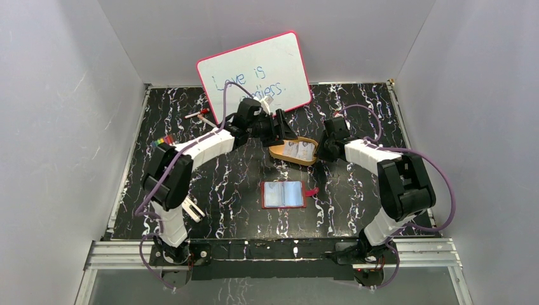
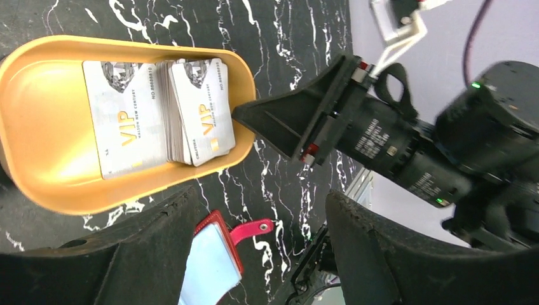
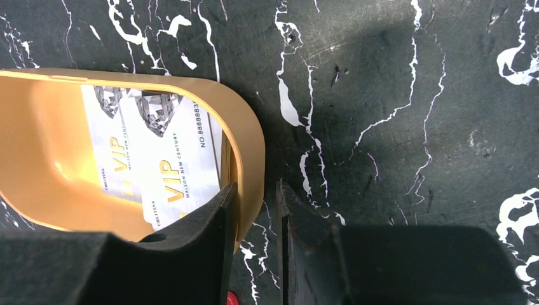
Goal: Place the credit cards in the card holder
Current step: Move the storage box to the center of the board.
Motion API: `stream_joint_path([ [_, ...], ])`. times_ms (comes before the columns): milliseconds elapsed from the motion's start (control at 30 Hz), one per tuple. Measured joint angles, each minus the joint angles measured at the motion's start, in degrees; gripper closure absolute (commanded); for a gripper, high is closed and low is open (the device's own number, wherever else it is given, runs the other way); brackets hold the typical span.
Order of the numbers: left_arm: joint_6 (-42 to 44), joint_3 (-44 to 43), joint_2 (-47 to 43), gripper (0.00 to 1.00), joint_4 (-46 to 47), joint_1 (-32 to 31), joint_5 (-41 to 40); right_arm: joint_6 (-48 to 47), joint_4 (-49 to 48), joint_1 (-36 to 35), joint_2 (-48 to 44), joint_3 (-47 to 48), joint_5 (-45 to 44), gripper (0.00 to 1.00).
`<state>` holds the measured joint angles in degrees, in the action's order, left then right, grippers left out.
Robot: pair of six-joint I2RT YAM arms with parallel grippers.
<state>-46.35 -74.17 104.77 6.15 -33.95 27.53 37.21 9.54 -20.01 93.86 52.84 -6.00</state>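
Left arm: reaches from its near-left base, elbow raised, forearm running far and right across the desk (image 1: pixel 356 108), wrist bent down beside the left end of the yellow-orange tray (image 2: pixel 38 159). Left gripper (image 2: pixel 262 196) hangs above the desk, jaws wide apart, nothing between them. Right arm: elbow folded high at the right, forearm stretched left, wrist pitched down at the tray's right end. Right gripper (image 3: pixel 255 190) jaws stand narrow and straddle the tray's end wall, one finger inside over the cards, the other outside on the desk side; a thin gap shows by the outer finger, so the wall is not pinched. Credit cards (image 2: pixel 127 117): whitish-grey, gold "VIP" print, lying face up in an overlapping stack inside the tray, toward its right half. Card holder (image 1: pixel 283 194): open flat on the desk, near of the tray and apart from it, pale blue pockets up, red tab pointing right. Pink-framed whiteboard (image 1: pixel 254 73) leans at the far wall.
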Motion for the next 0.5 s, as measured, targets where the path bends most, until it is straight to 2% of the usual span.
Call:
stream_joint_path([
  [200, 1.29, -7.74, 9.49, 0.38, -4.0, -0.09, 1.38, -0.17, 0.72, 0.0, -1.11, 0.35, 0.2, 0.61],
  [333, 3.58, -14.86, 16.28, 0.42, -8.66, -0.09, 1.95, -0.55, 0.59, 0.0, -2.16, 0.35, 0.44, 0.64],
  [500, 5.92, -18.49, 20.7, 0.45, -13.0, -0.09, 2.93, -1.55, 0.59, 0.02, -2.19, 0.39, 0.85, 0.67],
])
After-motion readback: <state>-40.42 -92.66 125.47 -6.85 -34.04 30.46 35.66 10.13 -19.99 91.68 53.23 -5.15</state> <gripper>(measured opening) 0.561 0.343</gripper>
